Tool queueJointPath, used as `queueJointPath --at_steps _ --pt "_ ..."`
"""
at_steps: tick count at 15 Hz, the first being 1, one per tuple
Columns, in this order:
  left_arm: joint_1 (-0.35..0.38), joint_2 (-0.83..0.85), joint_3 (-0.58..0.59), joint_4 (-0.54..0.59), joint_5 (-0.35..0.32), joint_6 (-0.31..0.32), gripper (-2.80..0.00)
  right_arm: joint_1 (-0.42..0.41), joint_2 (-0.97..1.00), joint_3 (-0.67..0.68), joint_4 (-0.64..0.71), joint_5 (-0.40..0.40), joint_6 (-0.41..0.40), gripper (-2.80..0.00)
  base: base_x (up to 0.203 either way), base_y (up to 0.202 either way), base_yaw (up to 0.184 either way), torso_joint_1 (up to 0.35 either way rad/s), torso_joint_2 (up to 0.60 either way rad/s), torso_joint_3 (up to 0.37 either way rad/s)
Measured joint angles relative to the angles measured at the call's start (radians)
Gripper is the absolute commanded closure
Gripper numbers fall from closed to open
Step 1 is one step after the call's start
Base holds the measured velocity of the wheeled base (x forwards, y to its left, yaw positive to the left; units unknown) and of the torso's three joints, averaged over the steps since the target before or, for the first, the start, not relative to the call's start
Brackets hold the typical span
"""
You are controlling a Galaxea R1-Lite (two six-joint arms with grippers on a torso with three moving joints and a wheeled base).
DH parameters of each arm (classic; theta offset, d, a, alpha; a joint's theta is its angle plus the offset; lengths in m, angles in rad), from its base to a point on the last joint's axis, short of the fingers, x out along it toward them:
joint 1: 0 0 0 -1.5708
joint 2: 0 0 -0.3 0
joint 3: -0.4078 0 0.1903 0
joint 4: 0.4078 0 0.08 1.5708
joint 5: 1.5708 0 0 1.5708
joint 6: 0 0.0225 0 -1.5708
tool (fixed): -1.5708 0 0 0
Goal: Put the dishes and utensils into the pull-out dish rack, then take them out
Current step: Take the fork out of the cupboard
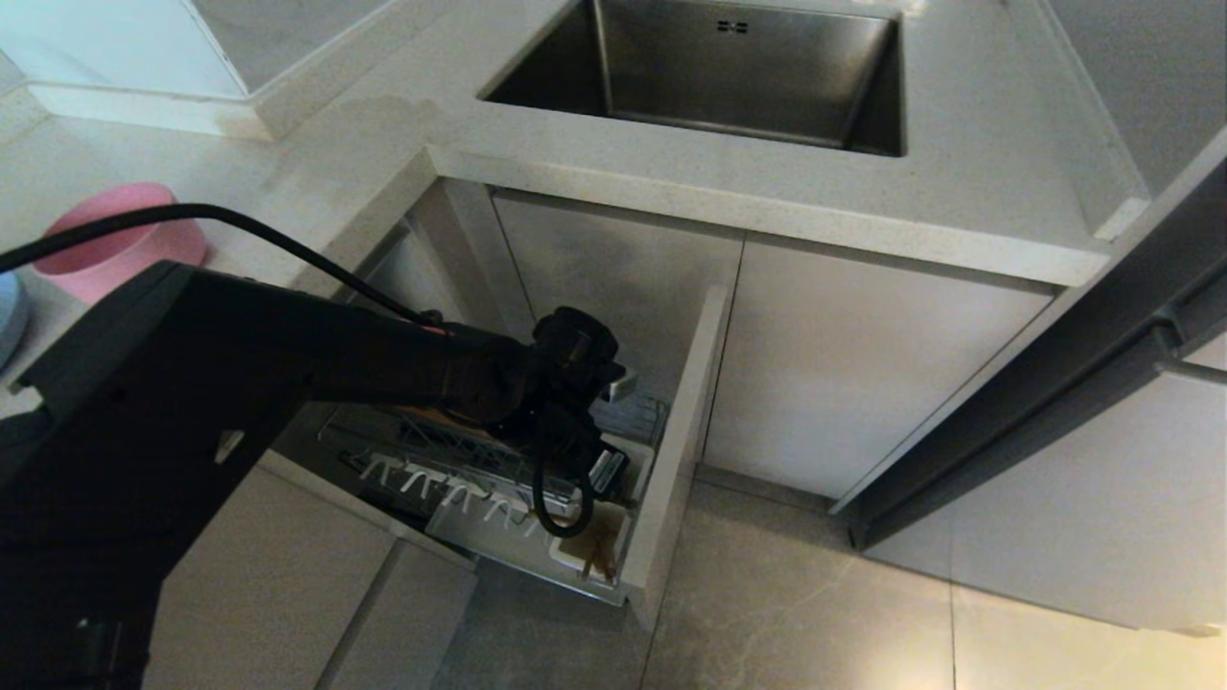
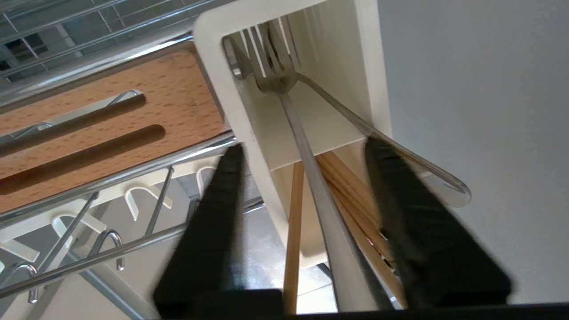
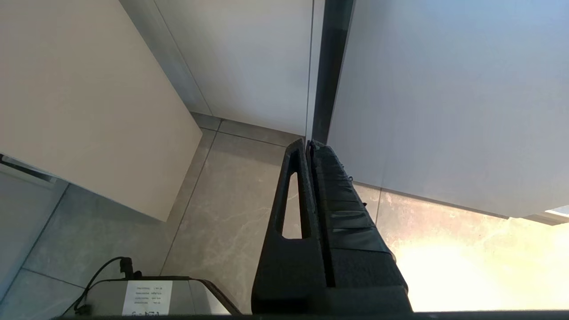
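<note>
Here, slim silver fork (image 2: 320, 195), light-wood chopsticks (image 2: 294, 222)

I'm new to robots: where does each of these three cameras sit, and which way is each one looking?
Head view: high on the robot, looking down at the sink and pull-out dish rack; the left arm shows.
Left wrist view: behind the left gripper, facing the utensil cup, metal utensils and chopsticks.
Right wrist view: behind the closed right gripper, facing floor and cabinet fronts.
Head and left wrist views share the rack.
</note>
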Motion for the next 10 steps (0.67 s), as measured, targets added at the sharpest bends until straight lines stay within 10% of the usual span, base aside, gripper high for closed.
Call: queueJointPath --at_steps 9,10 --pt "-0.024 -0.023 0.010 0.055 0.099 -0.025 0.00 0.000 0.000 0.000 0.000 0.000 0.000 0.00 0.000 0.000 0.000 0.000 0.00 0.000" --pt "-0.030 -0.035 0.010 0.065 0.103 -0.044 -2.80 0.000 0.000 0.000 0.000 0.000 0.000 0.00 0.000 0.000 0.000 0.000 0.00 0.000"
